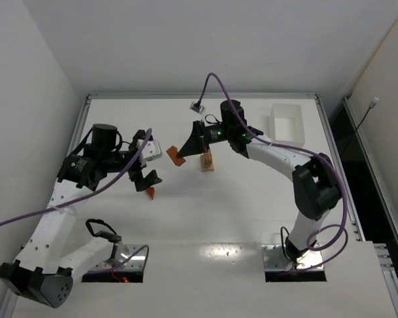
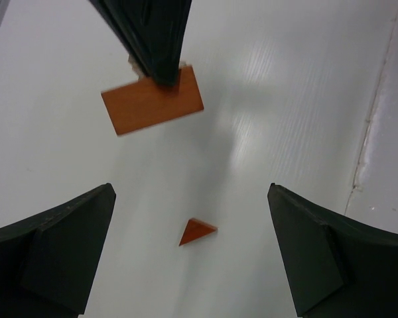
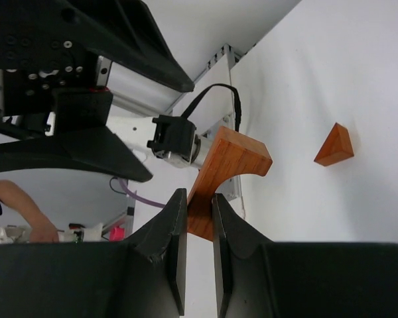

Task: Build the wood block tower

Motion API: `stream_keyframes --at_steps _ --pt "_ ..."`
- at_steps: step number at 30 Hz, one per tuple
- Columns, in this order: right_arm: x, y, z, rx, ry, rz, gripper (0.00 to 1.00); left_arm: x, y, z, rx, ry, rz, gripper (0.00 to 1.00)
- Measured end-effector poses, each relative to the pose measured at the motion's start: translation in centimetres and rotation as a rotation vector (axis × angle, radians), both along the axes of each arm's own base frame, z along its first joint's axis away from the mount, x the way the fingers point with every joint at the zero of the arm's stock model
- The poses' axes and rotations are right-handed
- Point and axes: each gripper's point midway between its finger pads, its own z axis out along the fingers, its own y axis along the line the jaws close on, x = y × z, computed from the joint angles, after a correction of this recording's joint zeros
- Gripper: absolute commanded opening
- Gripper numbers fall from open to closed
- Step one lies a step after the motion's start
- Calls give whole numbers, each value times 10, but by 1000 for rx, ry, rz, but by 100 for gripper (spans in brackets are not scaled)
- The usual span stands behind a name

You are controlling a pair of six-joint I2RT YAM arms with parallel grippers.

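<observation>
White surface [image 1: 205,225] and white walls: the top view shows a white tray [image 1: 272,126] at far right and the tan block stack [image 1: 206,161] near the middle. Left wrist: the left gripper [image 2: 191,192] hangs with jaws spread wide over a reddish wedge [image 2: 198,232] lying on the surface. Right wrist: the right gripper [image 3: 199,199] has its jaws clenched on the reddish-brown arch [image 3: 229,159].

wedge [image 1: 150,193] l of arch [image 1: 176,158], stack [image 1: 206,161] just r of it; tray [image 1: 286,124] far r.
</observation>
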Motion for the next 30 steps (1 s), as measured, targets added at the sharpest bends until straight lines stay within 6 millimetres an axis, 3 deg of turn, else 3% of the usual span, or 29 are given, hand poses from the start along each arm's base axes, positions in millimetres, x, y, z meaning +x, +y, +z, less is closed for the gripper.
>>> stream_keyframes --at_steps 8,13,22,30 --pt "-3 -3 2 4 -14 -12 0 8 -45 24 -116 0 44 100" --pt "-1 -3 3 3 -18 -28 0 13 -63 24 -121 16 91 100" --pt "-1 -2 5 6 -24 -32 0 32 -61 26 -111 -21 210 100" --pt "-5 -5 21 28 -56 -31 0 42 -56 29 -107 -55 266 100"
